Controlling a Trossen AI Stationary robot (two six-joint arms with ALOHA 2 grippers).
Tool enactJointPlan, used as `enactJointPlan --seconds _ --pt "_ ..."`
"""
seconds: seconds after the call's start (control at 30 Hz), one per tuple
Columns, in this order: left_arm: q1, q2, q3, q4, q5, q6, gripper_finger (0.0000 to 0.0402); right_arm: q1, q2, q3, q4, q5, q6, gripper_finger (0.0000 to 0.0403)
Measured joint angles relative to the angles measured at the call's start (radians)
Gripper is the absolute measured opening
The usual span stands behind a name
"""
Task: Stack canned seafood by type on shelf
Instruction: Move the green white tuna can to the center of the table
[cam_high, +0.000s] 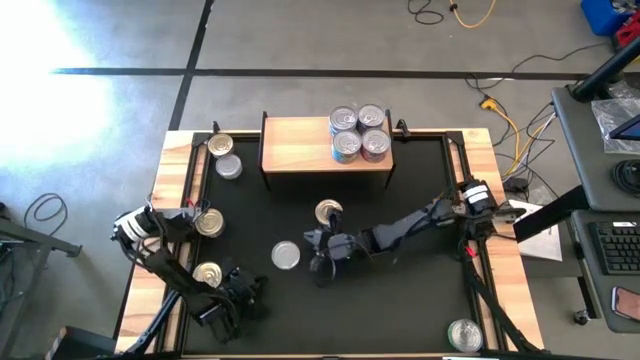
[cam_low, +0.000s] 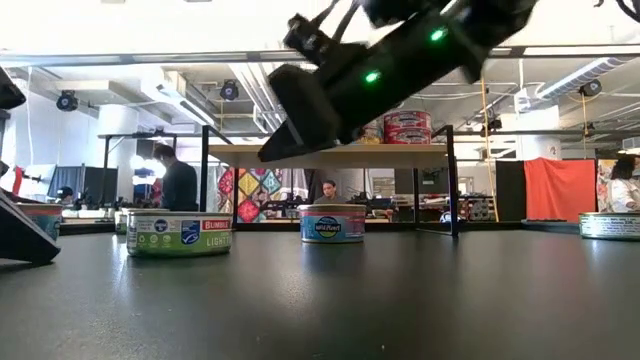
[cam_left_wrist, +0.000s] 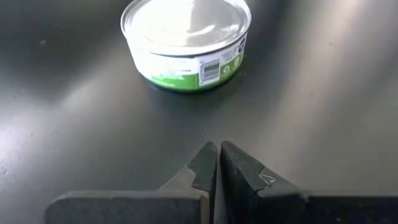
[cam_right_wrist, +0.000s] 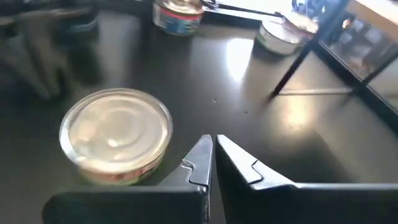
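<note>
Near the table's (cam_high: 300, 300) far left corner sit two cans, a gold can (cam_high: 220, 146) and a silver can (cam_high: 229, 167) just beside it. Along the left edge, about halfway down, is another gold can (cam_high: 209, 222).

The left gripper (cam_high: 247, 291) is low near the front left corner. Its two fingers (cam_left_wrist: 208, 163) are pressed together and hold nothing. A green can (cam_high: 208, 273) sits near it, and the fingertips point at it but do not touch it.

The shelf (cam_high: 300, 150) stands at the middle of the far edge. Four cans (cam_high: 359, 133) sit close together on its right end, and each one rests on another can, two high. In the low view, red labels show on the shelf cans (cam_low: 407, 127).

In the middle of the table is a plain silver can (cam_high: 285, 255). Just past it, the right gripper (cam_high: 322, 250) hangs above the table, well apart from the right edge. Its fingers (cam_right_wrist: 202, 158) are squeezed together with nothing in them. The plain silver can is just beside them, not touching. A blue can (cam_high: 329, 212) with a gold lid sits between this gripper and the shelf.

One last can (cam_high: 465, 335) sits by the front right corner.
</note>
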Motion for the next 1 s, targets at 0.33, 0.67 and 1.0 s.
enactJointPlan --seconds 0.33,0.67,1.0 --pt "0.009 0.001 0.0 0.003 0.035 0.012 0.0001 0.002 0.115 0.056 -0.007 -0.342 0.084 0.0013" --pt "-0.029 -0.062 0.136 -0.049 0.221 0.155 0.0 0.03 -0.004 0.036 -0.009 -0.466 -0.008 0.0013" --pt "-0.023 -0.041 0.123 -0.037 0.297 0.058 0.0 0.051 0.058 0.027 0.08 -0.34 0.02 0.0013"
